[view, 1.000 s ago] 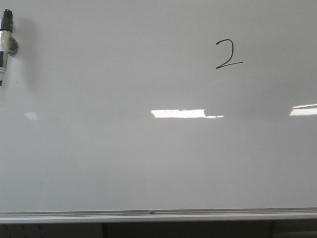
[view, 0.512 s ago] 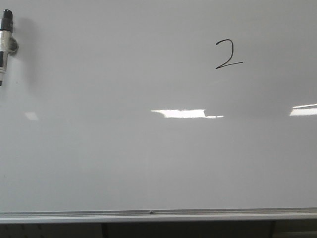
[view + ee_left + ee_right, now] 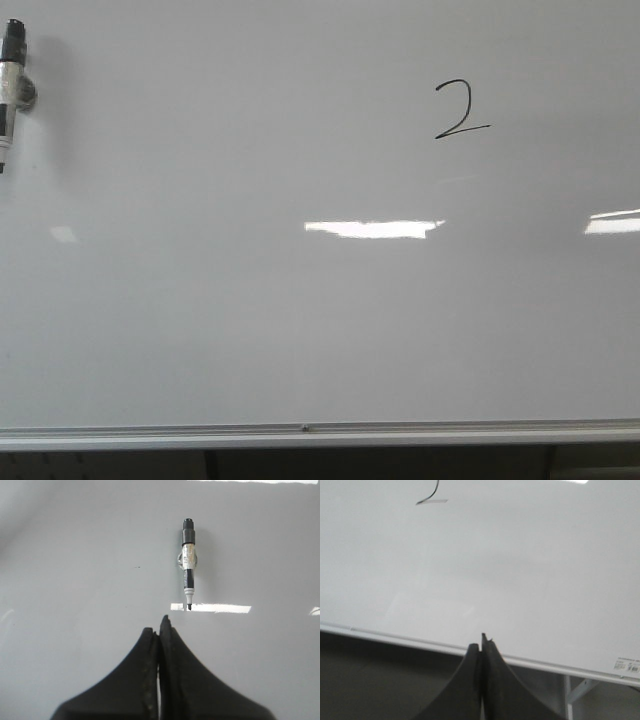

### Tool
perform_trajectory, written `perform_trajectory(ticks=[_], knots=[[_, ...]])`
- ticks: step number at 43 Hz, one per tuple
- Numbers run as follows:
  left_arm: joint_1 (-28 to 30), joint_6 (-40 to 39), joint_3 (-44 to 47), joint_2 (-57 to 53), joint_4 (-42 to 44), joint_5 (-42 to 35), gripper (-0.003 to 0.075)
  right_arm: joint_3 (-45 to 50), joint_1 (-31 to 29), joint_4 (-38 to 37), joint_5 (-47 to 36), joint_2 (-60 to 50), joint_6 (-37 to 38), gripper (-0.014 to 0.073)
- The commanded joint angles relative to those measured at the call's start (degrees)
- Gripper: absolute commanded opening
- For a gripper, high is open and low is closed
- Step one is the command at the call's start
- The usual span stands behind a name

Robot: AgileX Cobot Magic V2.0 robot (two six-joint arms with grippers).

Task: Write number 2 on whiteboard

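Note:
The whiteboard (image 3: 200, 320) fills the front view, with a silver rail along its bottom. A thin black number 2 (image 3: 460, 110) is written at its upper right; only the tail of its stroke shows in the right wrist view (image 3: 431, 498). A black and white marker (image 3: 11, 92) hangs on the board at the far left and also shows in the left wrist view (image 3: 188, 565). My left gripper (image 3: 159, 625) is shut and empty, short of the marker's tip. My right gripper (image 3: 481, 642) is shut and empty at the bottom rail (image 3: 410, 640). Neither gripper shows in the front view.
Bright rectangular light reflections (image 3: 372, 228) lie across the board's middle and right edge. Below the rail is a dark gap with stand legs (image 3: 570, 695). A small label (image 3: 626, 665) sits at the board's lower corner.
Nothing on the board has moved. Only the middle light reflection has changed shape slightly at its right end.

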Motion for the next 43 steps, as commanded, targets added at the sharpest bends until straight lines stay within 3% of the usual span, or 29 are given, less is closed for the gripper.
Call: perform_trajectory(ticks=[1, 10, 21, 38, 43], knots=[[0.02, -0.70, 2.01, -1.48, 0.05, -4.84, -0.0020, 4.06, -5.49, 0.55, -13.39, -3.85, -0.52, -0.0068], [0.02, -0.70, 2.01, -1.48, 0.05, -4.84, -0.0020, 16.43, -13.24, 8.05, -29.85, -11.46, -0.52, -0.0068], [0.02, -0.70, 2.01, -1.48, 0.05, -4.84, -0.0020, 28.50, -14.10, 8.16, -43.38, -17.30, -0.52, -0.0068], [0.02, -0.70, 2.01, -1.48, 0.05, -4.84, -0.0020, 37.24, -11.71, 8.16, -50.52, -19.42, -0.52, -0.0068], [0.02, -0.70, 2.01, -1.48, 0.05, -4.84, -0.0020, 37.51, -11.71, 8.16, -48.27, -19.42, -0.52, -0.0068]])
